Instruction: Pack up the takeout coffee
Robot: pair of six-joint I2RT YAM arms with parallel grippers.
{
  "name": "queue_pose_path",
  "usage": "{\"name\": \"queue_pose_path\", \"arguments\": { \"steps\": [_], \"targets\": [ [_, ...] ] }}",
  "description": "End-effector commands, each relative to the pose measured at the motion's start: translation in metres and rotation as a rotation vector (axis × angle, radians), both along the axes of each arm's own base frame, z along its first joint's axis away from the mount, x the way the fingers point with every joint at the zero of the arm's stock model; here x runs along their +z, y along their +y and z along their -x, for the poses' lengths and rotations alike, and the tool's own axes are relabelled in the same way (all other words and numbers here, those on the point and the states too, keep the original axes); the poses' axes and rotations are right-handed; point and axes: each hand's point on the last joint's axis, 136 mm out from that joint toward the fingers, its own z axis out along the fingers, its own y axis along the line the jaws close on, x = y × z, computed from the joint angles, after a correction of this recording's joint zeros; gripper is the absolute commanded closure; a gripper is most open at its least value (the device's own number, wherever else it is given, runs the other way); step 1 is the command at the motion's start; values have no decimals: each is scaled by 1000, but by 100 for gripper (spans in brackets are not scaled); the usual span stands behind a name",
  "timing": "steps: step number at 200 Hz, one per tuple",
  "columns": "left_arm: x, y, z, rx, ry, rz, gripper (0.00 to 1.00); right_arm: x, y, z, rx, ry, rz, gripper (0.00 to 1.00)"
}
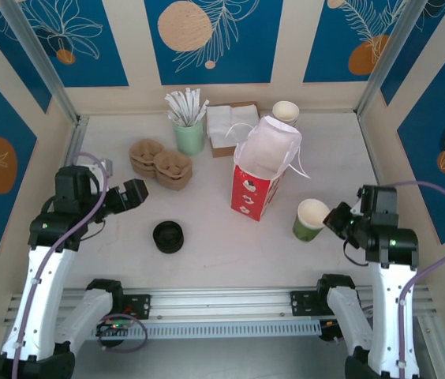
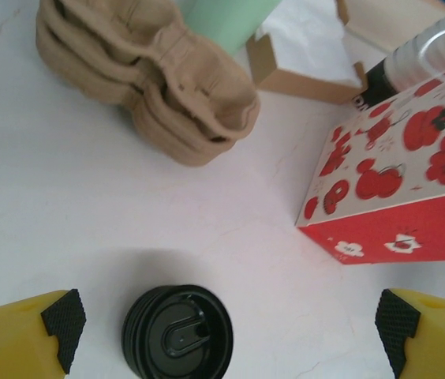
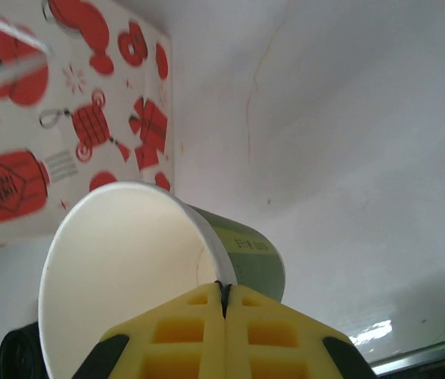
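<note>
The takeout coffee cup [image 1: 311, 219], green-sided with a white inside and an uncovered mouth, is held in the air right of the red paper bag [image 1: 254, 189]. My right gripper [image 1: 337, 215] is shut on its rim. In the right wrist view the yellow fingers pinch the cup wall [image 3: 246, 253] at the right gripper [image 3: 223, 286]. A low stack of black lids [image 1: 168, 236] lies on the table at front left. My left gripper [image 1: 133, 194] hovers well above and left of it, open. In the left wrist view the lids [image 2: 177, 333] lie between the wide-apart pads [image 2: 63, 324] of the left gripper [image 2: 230, 324], nearer the left one.
Stacked cardboard cup carriers [image 1: 161, 162] sit behind the left gripper. A mint cup of wrapped sticks [image 1: 189, 130], a napkin box [image 1: 226, 126] and stacked white cups [image 1: 286, 112] line the back. The red bag [image 2: 396, 197] stands open-topped mid-table.
</note>
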Motion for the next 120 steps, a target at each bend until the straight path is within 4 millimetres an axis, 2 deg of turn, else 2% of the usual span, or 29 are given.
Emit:
{"name": "queue_pose_path", "arguments": {
  "steps": [1,43,69,120],
  "targets": [
    [-21,0,1,5,43,3,5,-14,26,6,46,-4,-130,100],
    [-59,-1,4,15,140,4,6,-44,56,7,146,42,-147,100],
    [-76,-4,6,13,182,6,6,-59,77,6,218,35,-124,100],
    [-107,-9,19,3,280,-11,8,-65,125,3,356,-103,-19,100]
  ]
}}
